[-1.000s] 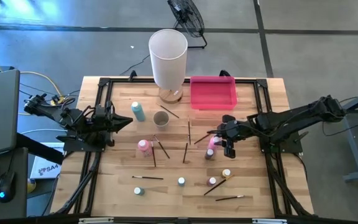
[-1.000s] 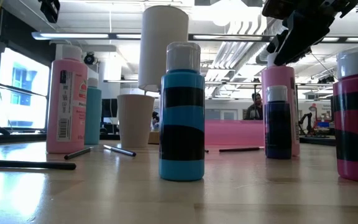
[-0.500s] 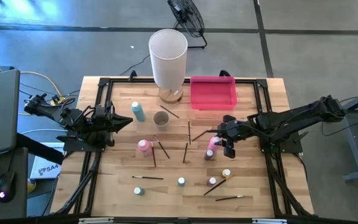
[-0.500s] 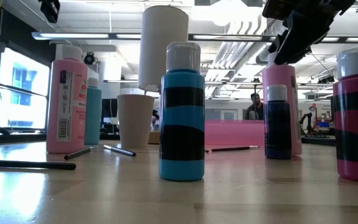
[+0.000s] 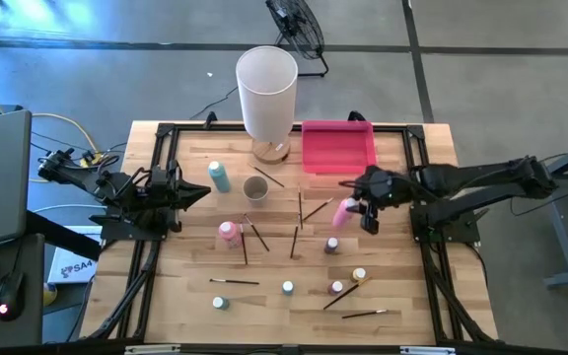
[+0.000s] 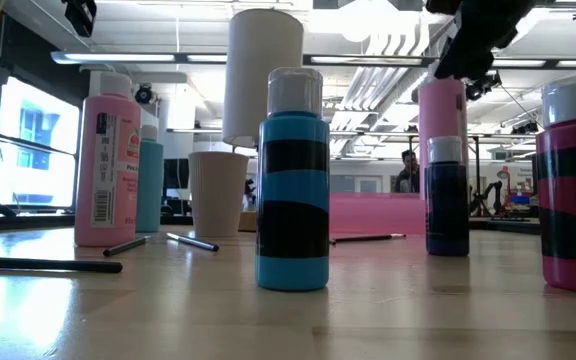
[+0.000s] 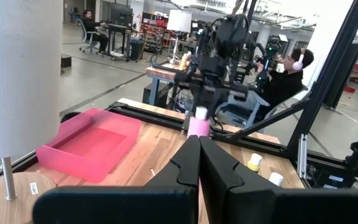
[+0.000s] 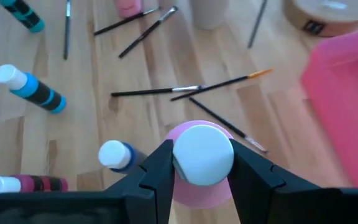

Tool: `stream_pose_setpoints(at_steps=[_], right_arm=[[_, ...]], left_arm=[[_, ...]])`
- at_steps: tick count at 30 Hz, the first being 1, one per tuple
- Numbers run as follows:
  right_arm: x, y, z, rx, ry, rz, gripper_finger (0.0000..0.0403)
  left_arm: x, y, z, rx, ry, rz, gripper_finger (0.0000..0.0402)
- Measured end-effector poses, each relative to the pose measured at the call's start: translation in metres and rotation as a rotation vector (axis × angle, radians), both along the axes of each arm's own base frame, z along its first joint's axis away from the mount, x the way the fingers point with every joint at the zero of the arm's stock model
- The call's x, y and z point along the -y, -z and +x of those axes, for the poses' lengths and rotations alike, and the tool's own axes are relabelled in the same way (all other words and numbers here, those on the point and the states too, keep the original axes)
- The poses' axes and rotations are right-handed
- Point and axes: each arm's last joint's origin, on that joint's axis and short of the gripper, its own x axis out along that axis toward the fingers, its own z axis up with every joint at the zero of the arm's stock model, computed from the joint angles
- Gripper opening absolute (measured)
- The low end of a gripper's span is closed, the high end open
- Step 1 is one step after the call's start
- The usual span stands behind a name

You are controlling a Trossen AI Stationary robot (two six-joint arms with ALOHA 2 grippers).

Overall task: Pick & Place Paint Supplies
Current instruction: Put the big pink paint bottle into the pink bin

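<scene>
right end effector (image 5: pixel 355 208) clamped on the tall pink bottle (image 5: pixel 345 210) by its white cap, bottle lifted clear of the desk (image 5: pixel 402 296), hanging just in front of the pink tray (image 5: pixel 338 148); in the right wrist view both fingers (image 8: pixel 157 163) press the cap sides; small dark-blue bottle (image 5: pixel 331 244) stands on the desk near below it; second pink bottle (image 5: pixel 228 232) upright mid-desk, teal bottle (image 5: pixel 220 177) beside the small cup (image 5: pixel 255 187); tiny bottles along the front, white-capped blue one (image 5: pixel 288 288) among them; brushes (image 5: pixel 295 241) scattered loose on the wood; tall white cylinder (image 5: pixel 266 94) at the back edge; left end effector (image 5: pixel 203 192) closed, empty, parked at the left side of the desk
</scene>
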Motion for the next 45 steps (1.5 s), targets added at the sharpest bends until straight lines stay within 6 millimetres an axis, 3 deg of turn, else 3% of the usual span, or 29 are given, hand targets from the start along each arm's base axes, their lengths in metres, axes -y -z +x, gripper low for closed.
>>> stream_pose_setpoints(at_steps=[7,19,26,33,45], right_arm=[[0.021,-0.043,-0.005,0.047,0.072,-0.036,0.0117],[0.063,-0.079,-0.017,0.105,0.303,-0.074,0.0119],[0.093,-0.076,-0.005,0.06,0.394,-0.07,0.0119],[0.131,-0.069,0.017,0.045,0.462,-0.059,0.0116],[0.194,-0.053,0.008,-0.009,0.657,-0.034,0.0119]], left_arm=[[0.0,0.0,0.0,0.0,0.0,0.0,0.0],[0.0,0.0,0.0,0.0,0.0,0.0,0.0],[0.0,0.0,0.0,0.0,-0.006,0.0,0.0],[-0.004,0.0,-0.001,-0.003,-0.129,-0.006,0.0],[-0.006,0.0,-0.002,-0.023,-0.213,0.046,0.0]])
